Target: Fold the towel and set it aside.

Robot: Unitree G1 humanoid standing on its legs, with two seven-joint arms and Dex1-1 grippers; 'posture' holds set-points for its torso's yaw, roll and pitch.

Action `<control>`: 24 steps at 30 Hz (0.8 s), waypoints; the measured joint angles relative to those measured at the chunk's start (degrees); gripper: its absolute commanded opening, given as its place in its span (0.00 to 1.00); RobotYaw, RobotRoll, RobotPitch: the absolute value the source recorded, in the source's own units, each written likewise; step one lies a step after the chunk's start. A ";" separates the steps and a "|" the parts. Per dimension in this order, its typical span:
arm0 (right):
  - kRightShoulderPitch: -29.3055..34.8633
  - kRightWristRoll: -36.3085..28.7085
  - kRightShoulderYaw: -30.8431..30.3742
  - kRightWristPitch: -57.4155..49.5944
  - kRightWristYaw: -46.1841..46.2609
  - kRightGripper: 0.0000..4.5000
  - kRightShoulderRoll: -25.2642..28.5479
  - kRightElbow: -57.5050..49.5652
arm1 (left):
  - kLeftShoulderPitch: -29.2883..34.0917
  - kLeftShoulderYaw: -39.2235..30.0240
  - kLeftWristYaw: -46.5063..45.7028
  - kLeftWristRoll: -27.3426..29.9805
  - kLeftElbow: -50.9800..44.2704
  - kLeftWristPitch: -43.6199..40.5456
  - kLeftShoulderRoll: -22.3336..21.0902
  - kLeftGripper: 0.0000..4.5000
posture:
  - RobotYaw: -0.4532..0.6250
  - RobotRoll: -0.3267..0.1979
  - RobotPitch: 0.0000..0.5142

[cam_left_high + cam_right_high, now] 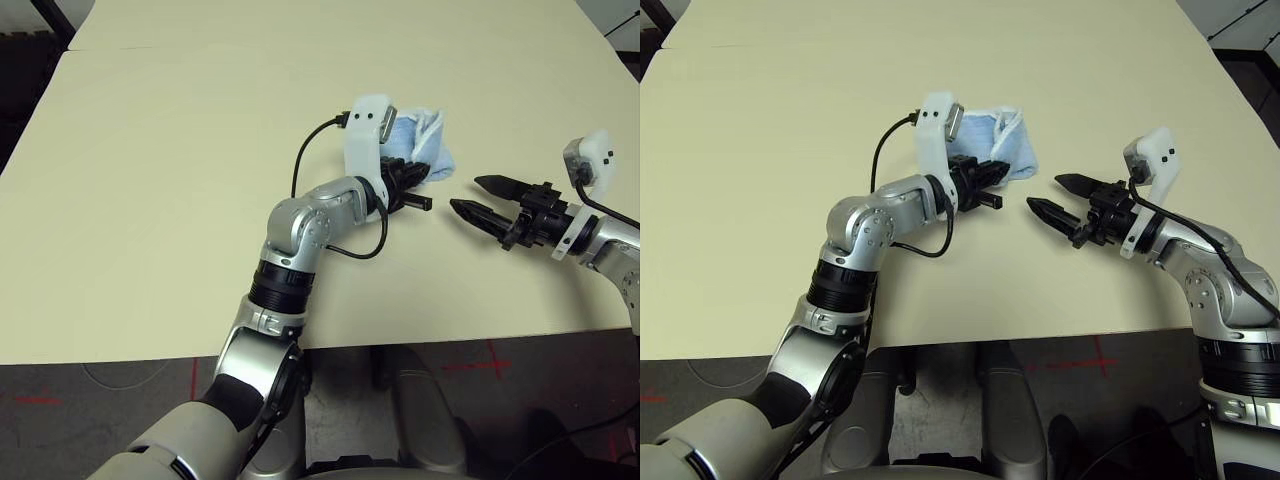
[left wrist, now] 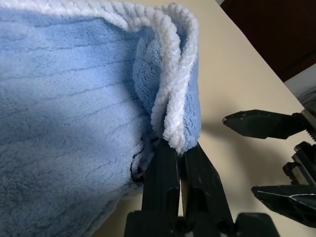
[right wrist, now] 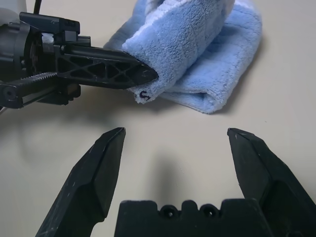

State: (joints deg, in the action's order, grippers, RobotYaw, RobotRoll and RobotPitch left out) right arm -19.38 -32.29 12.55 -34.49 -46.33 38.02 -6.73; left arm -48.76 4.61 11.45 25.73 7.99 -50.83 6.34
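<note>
The towel [image 1: 425, 140] is a light-blue terry cloth with a white stitched edge, lying folded and bunched on the table right of centre. My left gripper [image 1: 430, 176] reaches in from its near side. Its fingers [image 2: 163, 173] stand almost together, pinching the towel's white hem [image 2: 173, 118] at their tips. A small dark embroidered mark [image 3: 143, 96] shows on the corner just below that grip. My right gripper [image 1: 467, 195] hovers open a short way to the right of the towel, its tips pointing toward it, with nothing between its fingers [image 3: 94, 173].
The cream table [image 1: 150, 200] is bare around the towel. Its front edge runs near my body and dark floor lies beyond the far corners. A black cable [image 1: 310, 160] loops off my left wrist above the tabletop.
</note>
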 measured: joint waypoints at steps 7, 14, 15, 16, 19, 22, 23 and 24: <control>0.15 -0.38 0.00 0.00 0.24 1.00 -0.12 -0.06 | -0.01 -1.46 -0.13 -0.18 0.21 0.26 0.00 0.84 | 0.30 0.62 0.63; 0.08 -0.39 -0.01 0.00 0.24 1.00 -0.12 -0.06 | -0.02 -2.21 -0.19 -0.18 0.19 0.40 -0.04 1.00 | 0.30 0.62 0.63; 0.06 -0.39 -0.02 0.00 0.24 1.00 -0.13 -0.06 | -0.02 -2.41 -0.24 -0.18 0.19 0.41 -0.07 1.00 | 0.30 0.62 0.63; 0.04 -0.39 -0.03 0.00 0.24 1.00 -0.16 -0.06 | -0.02 -2.53 -0.37 -0.18 0.19 0.45 -0.09 1.00 | 0.31 0.62 0.63; -0.14 -0.39 -0.51 0.00 0.24 1.00 -0.21 -0.05 | -0.02 -2.84 -0.69 -0.23 0.19 0.76 -0.09 1.00 | 0.31 0.62 0.63; -0.28 -0.39 -0.58 0.00 0.24 1.00 -0.33 -0.05 | -0.02 -3.35 -1.16 -0.35 0.20 1.19 -0.11 1.00 | 0.31 0.62 0.64; -0.40 -0.38 -0.58 0.00 0.24 1.00 -0.33 -0.05 | -0.03 -3.52 -1.26 -0.46 0.21 1.49 -0.10 1.00 | 0.31 0.62 0.64; -0.43 -0.39 -0.58 0.00 0.24 1.00 -0.33 -0.05 | -0.04 -3.60 -1.49 -0.55 0.25 1.77 -0.06 1.00 | 0.31 0.62 0.64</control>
State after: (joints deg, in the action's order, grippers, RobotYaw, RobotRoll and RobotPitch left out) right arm -19.81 -32.67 11.97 -34.49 -46.10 37.69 -6.78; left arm -48.80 1.02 9.96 25.18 8.24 -49.06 6.29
